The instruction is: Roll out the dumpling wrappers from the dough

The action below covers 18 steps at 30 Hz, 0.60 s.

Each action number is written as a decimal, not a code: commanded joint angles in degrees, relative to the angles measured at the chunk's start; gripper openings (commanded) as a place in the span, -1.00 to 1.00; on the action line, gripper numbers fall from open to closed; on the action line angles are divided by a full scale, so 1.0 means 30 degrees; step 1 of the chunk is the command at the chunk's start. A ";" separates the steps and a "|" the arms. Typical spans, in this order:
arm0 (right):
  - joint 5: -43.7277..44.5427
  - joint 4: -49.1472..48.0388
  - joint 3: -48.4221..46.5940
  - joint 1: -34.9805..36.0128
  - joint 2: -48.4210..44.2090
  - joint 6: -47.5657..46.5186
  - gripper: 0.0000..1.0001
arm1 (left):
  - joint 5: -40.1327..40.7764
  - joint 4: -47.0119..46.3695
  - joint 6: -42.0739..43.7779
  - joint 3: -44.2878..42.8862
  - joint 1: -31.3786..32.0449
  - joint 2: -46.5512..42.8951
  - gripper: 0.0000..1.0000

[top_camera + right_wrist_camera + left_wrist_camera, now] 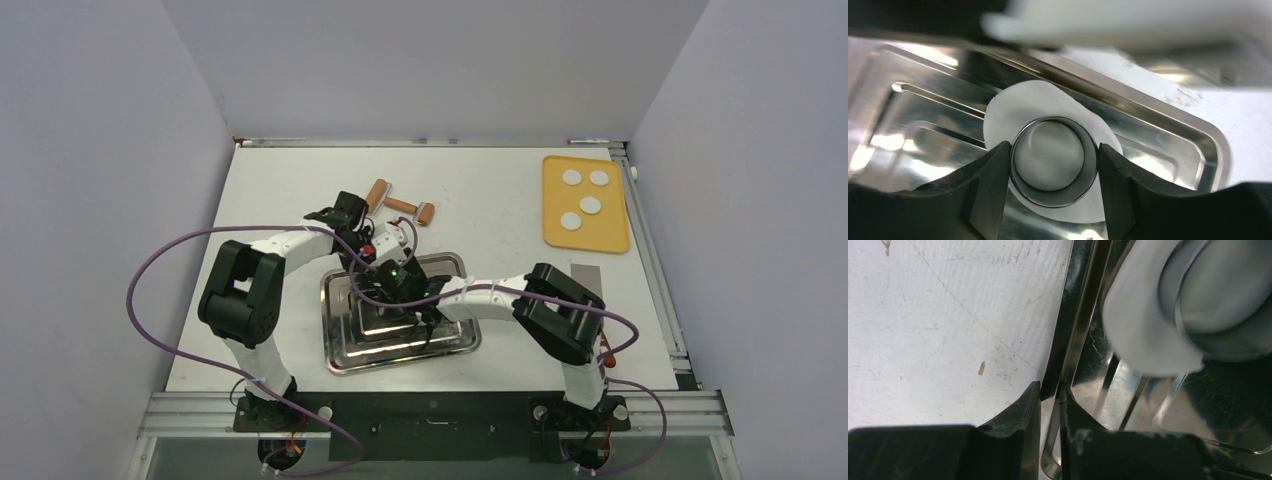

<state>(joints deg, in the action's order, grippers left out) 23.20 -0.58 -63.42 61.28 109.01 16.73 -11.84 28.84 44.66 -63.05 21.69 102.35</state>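
Note:
A metal tray (400, 362) lies in the middle of the table. My right gripper (402, 300) is over it, shut on a metal ring cutter (1054, 160). The cutter has a white dough sheet (1003, 107) stuck to it, above the tray (1198, 145). A finger (988, 190) presses each side of the ring. My left gripper (368, 265) is at the tray's far left rim. Its fingers (1023, 410) are closed on that rim (1083, 315). Several small round white dumpling wrappers (591, 204) lie on a yellow board (610, 235) at the far right.
A rolling pin with brown handles (402, 205) lies on the table just behind the tray. The blurred white dough sheet and ring cutter fill the upper right of the left wrist view. Purple cables loop beside both arms.

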 commanded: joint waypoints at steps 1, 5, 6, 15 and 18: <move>-0.2968 0.4069 -0.1413 0.1844 0.2989 0.0254 -0.83 | 0.0589 0.0427 -0.0093 0.0223 -0.0236 0.1064 -1.00; -0.2424 0.4105 -0.0967 0.1178 0.1431 0.0372 -0.83 | 0.0660 0.0380 -0.0064 0.0228 -0.0258 0.0910 -1.00; -0.2401 0.3963 -0.0726 0.0846 0.0739 0.0330 -0.83 | 0.0671 0.0344 -0.0064 0.0238 -0.0257 0.0908 -1.00; -0.1937 0.3921 -0.1719 0.0434 -0.2391 -0.0561 -0.83 | 0.0603 0.0399 -0.0154 0.0095 -0.0288 0.0980 -1.00; -0.1802 0.4004 -0.1741 0.0419 -0.2371 -0.0701 -0.83 | 0.0605 0.0396 -0.0101 0.0140 -0.0288 0.0973 -1.00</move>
<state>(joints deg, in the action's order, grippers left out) 17.56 10.76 -66.74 62.30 104.53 15.44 -11.92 28.82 44.62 -63.16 21.52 102.41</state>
